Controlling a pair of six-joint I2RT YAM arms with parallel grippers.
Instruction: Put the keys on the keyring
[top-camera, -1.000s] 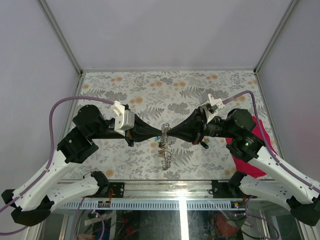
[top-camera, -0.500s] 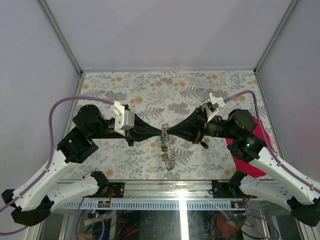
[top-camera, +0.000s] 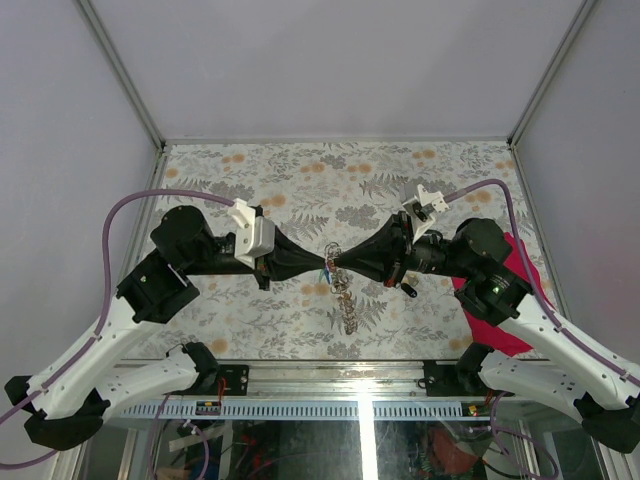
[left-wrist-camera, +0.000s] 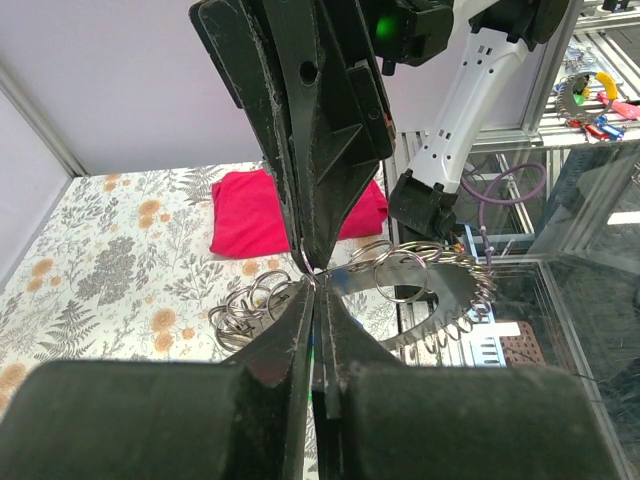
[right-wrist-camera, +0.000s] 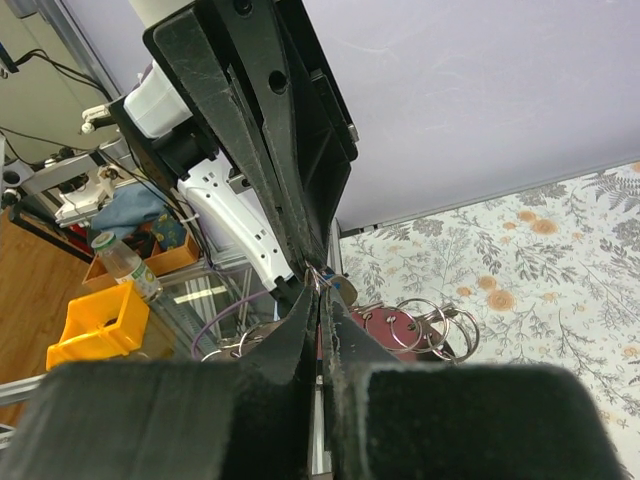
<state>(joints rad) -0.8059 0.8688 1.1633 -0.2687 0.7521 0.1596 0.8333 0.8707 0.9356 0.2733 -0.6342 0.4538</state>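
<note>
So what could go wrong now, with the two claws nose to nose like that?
1. The ring is pinched only at the very tips of the left gripper and right gripper; it could slip out.
2. The chain hangs free below and may swing, tugging the ring.
3. The tips meet head-on, so a small misalignment could make them clash.

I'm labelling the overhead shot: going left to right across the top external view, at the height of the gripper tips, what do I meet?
left gripper → keyring with its chain hanging below → right gripper → crimson cloth
</note>
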